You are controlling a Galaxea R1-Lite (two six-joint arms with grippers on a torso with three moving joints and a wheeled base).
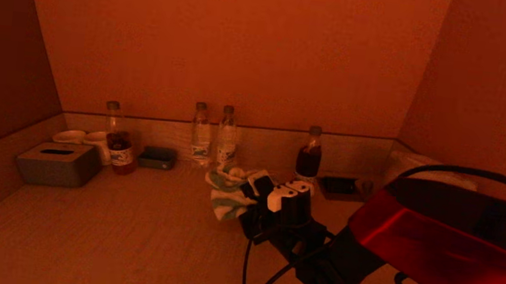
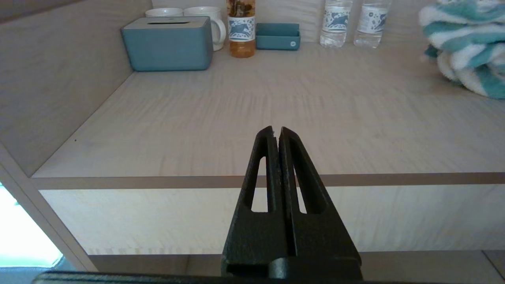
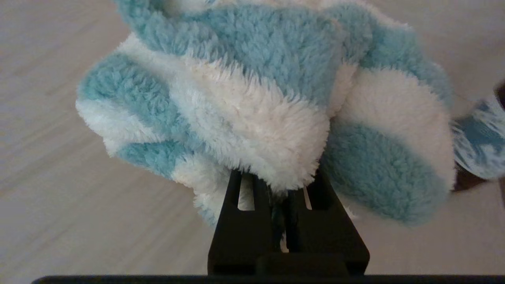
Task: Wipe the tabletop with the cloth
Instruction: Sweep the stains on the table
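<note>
A fluffy teal-and-white striped cloth [image 1: 227, 195] is bunched up above the light wood tabletop [image 1: 110, 230], near the middle and toward the back. My right gripper [image 1: 248, 192] reaches in from the right and is shut on the cloth's near edge. In the right wrist view the cloth [image 3: 256, 98] covers the fingertips of the right gripper [image 3: 281, 185] and hangs above the tabletop [image 3: 59, 177]. My left gripper [image 2: 275, 130] is shut and empty. It is parked in front of the table's front edge and does not show in the head view. The cloth [image 2: 465, 51] shows far to its right.
Along the back wall stand a tissue box [image 1: 58, 164], two cups [image 1: 84, 138], a tea bottle [image 1: 118, 140], a small tray [image 1: 157, 157], two water bottles [image 1: 200, 134], another dark bottle [image 1: 309, 156] close behind the cloth, and a second tray [image 1: 339, 185]. Walls close off left, back and right.
</note>
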